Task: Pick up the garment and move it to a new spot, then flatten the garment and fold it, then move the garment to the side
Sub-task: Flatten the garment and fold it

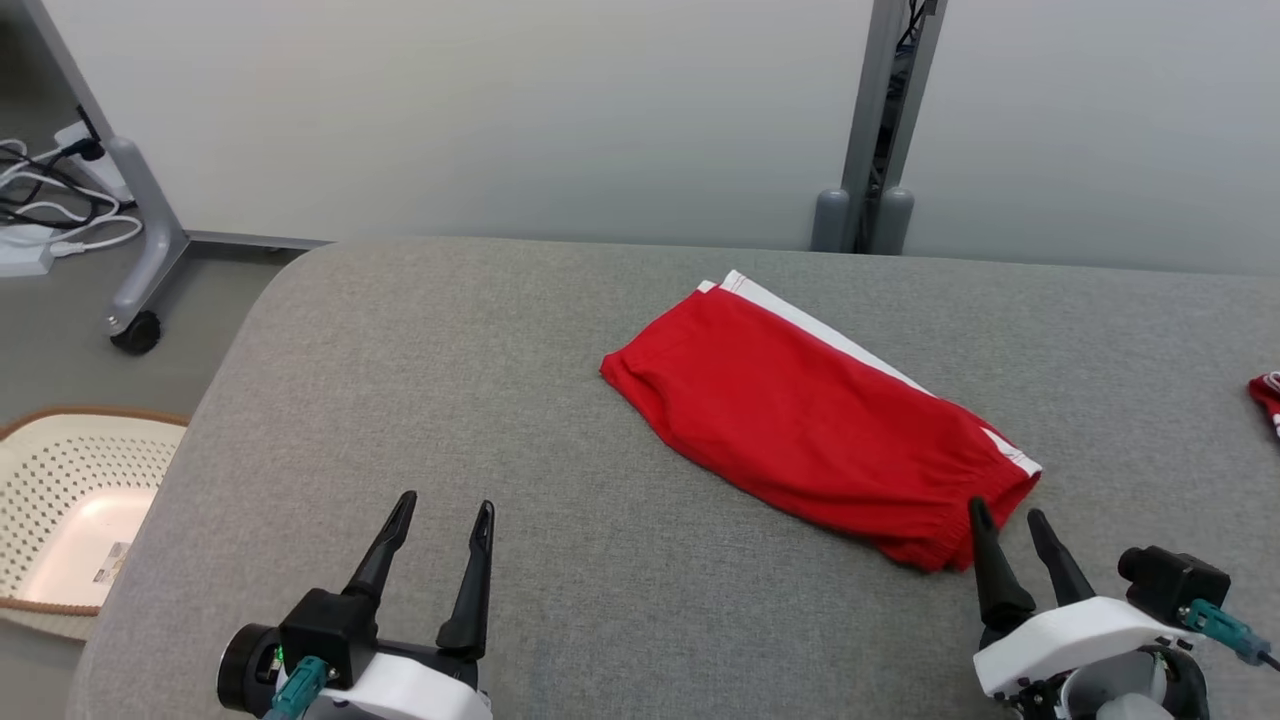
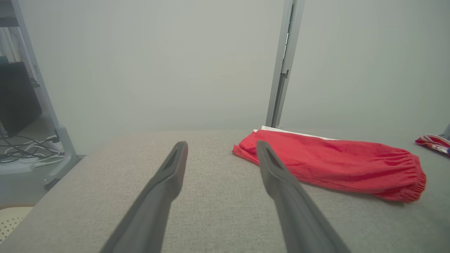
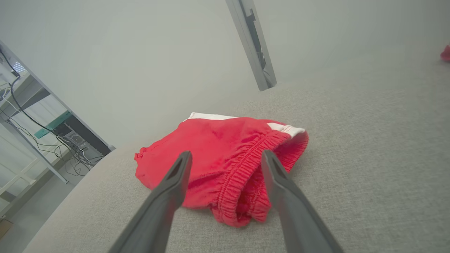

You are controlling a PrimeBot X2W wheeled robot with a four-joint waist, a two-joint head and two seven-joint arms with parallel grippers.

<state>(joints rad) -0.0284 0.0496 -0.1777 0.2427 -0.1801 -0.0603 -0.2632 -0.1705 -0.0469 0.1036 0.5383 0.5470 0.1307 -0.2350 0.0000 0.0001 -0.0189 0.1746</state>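
1. Two claws stand spread, holding nothing: left claw (image 1: 447,500) at lower left, right claw (image 1: 1005,510) at lower right.
2. The folded red garment (image 1: 800,410) lies centre right on the tabletop (image 1: 420,380).
3. We should pinch all layers at the waistband (image 3: 233,182) beside the right claw, then slide.

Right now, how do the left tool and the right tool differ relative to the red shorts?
The left tool sits over bare grey surface, apart from the red shorts; the right tool has its tips at the elastic waistband. The left tool aims just beside the leg end; the right tool aims at the waistband end. Both are open, holding nothing.
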